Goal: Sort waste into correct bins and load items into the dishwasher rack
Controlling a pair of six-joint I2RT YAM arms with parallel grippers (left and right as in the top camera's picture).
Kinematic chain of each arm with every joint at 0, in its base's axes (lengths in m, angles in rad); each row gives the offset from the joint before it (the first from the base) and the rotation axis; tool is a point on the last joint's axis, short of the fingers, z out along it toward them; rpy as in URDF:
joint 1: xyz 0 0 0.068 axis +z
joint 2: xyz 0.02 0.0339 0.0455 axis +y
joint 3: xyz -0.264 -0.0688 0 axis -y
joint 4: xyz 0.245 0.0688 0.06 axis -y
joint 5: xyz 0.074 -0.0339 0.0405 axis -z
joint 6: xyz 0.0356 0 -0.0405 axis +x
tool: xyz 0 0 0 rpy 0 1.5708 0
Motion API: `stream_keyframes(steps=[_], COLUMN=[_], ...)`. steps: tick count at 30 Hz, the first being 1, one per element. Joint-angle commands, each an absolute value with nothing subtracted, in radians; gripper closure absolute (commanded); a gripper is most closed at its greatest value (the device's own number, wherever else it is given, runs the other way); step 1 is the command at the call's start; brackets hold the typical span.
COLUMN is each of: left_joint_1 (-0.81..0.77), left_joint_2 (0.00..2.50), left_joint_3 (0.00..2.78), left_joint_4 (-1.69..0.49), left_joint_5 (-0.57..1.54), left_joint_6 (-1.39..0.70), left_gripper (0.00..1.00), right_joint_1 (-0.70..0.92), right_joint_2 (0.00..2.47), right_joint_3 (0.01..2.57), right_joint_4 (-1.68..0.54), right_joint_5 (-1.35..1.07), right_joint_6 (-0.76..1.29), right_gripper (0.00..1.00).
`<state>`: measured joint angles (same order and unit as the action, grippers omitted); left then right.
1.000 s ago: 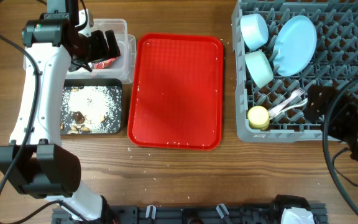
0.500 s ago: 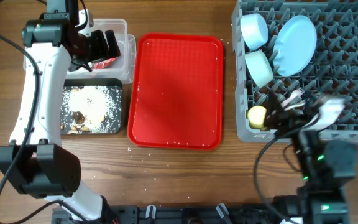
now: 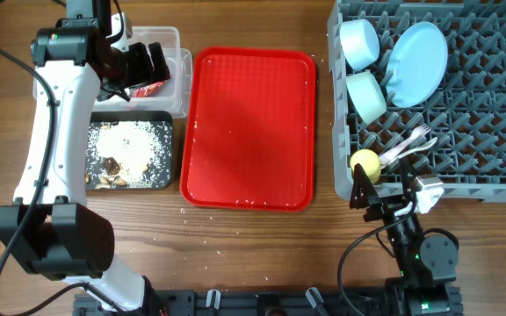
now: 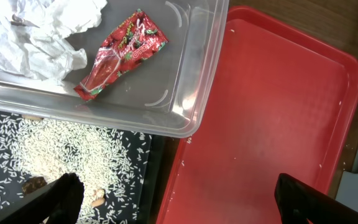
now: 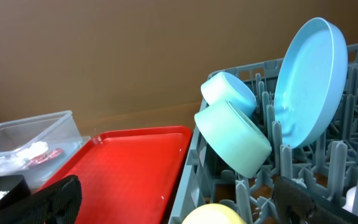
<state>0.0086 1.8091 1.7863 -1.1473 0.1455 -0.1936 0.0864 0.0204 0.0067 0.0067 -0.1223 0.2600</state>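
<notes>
Overhead: the left pincer [image 3: 148, 63] hadn't moved and hung over the clear tub [image 3: 181, 53]. The right pincer [image 3: 374, 195] had swung off the rack's right side and folded back to the near edge of the dishwasher rack [image 3: 499, 132], with the yellow cup [image 3: 365, 162] just ahead of it and the fork and spoon [image 3: 408, 143] beyond. Left wrist: fingers [image 4: 61, 194] were wide apart and empty; the wrapper [image 4: 122, 53] and tissue [image 4: 30, 31] sat in the tub ahead, rice [image 4: 61, 143] in the black tray [image 4: 143, 186] underneath. Right wrist: fingers [image 5: 48, 200] were spread, holding nothing; the bowls [image 5: 235, 137] and plate [image 5: 309, 81] stood racked past the cup. We read the retreat as loading finished, task near done.
</notes>
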Motion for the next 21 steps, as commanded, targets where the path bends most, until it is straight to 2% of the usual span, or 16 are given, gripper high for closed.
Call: stream_keyframes(steps=[1, 15, 19, 21], left_joint_1=[0.012, 0.006, -0.019, -0.043], left_joint_2=[1.797, 1.782, 1.681, 1.594], left_joint_3=[1.800, 1.800, 1.798, 1.762], left_joint_4=[-1.145, -1.145, -1.122, -1.020], left_joint_5=[0.140, 0.140, 0.125, 0.120], left_joint_6=[-0.191, -0.191, -0.184, -0.184], left_gripper=[0.00, 0.00, 0.00, 0.00], right_joint_1=[0.091, 0.091, 0.091, 0.091], right_joint_2=[0.006, 0.016, 0.016, 0.016], right_joint_3=[0.005, 0.005, 0.005, 0.005], right_joint_4=[0.007, 0.006, 0.006, 0.006], right_joint_5=[-0.104, -0.104, -0.104, -0.104], right_joint_6=[0.265, 0.265, 0.265, 0.265], right_gripper=[0.00, 0.01, 0.00, 0.00])
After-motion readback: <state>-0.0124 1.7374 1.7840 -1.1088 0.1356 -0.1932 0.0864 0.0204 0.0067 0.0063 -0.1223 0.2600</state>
